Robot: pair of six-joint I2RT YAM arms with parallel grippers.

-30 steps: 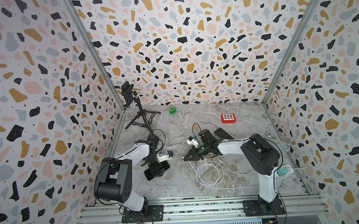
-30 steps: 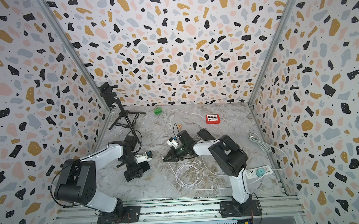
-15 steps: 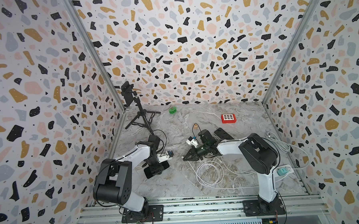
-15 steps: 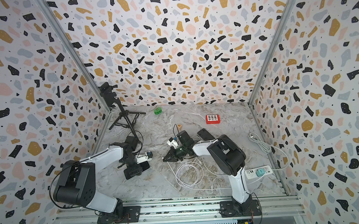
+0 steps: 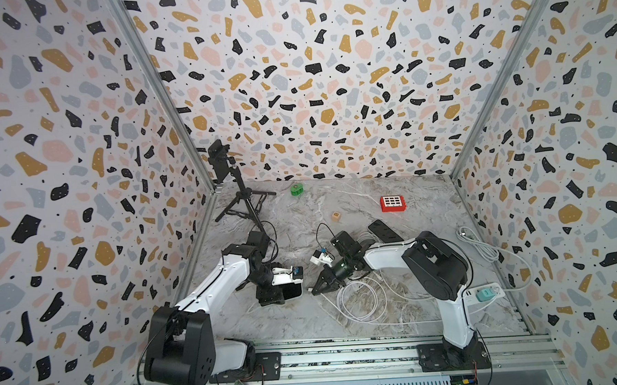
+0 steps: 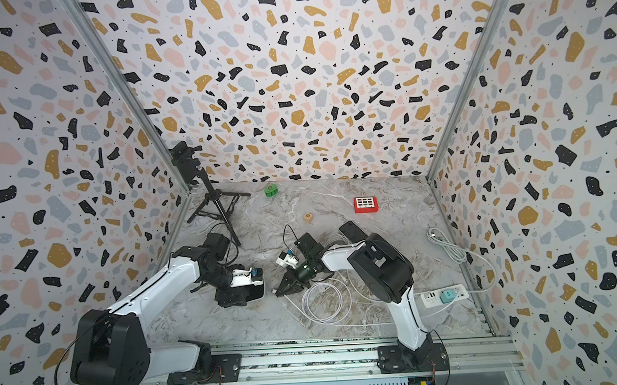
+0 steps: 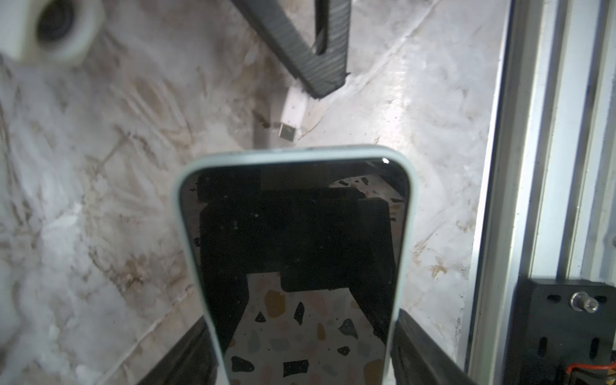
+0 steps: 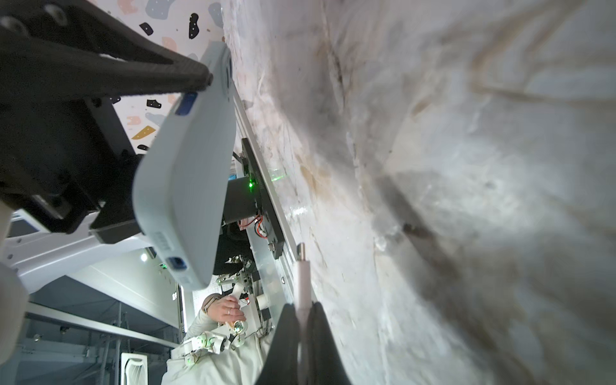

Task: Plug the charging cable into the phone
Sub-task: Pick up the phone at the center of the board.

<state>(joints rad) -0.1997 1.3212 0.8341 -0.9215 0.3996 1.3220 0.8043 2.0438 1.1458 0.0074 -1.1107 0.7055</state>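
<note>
- My left end effector (image 7: 298,326) grasps the dark-screened phone in a pale grey case (image 7: 293,233) by its long edges, off the marbled grey desk (image 7: 116,200).
- My right end effector (image 8: 301,306) is clenched on the white charging cable plug (image 8: 302,276), metal tip protruding ahead.
- Plug tip sits ahead of my left end effector, just beyond the phone's free short edge, apart from it.

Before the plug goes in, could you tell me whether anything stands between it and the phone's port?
Nothing visible does. The right claw holds the plug short of the phone, at its port end, with only open space between; the left claw grips it.
</note>
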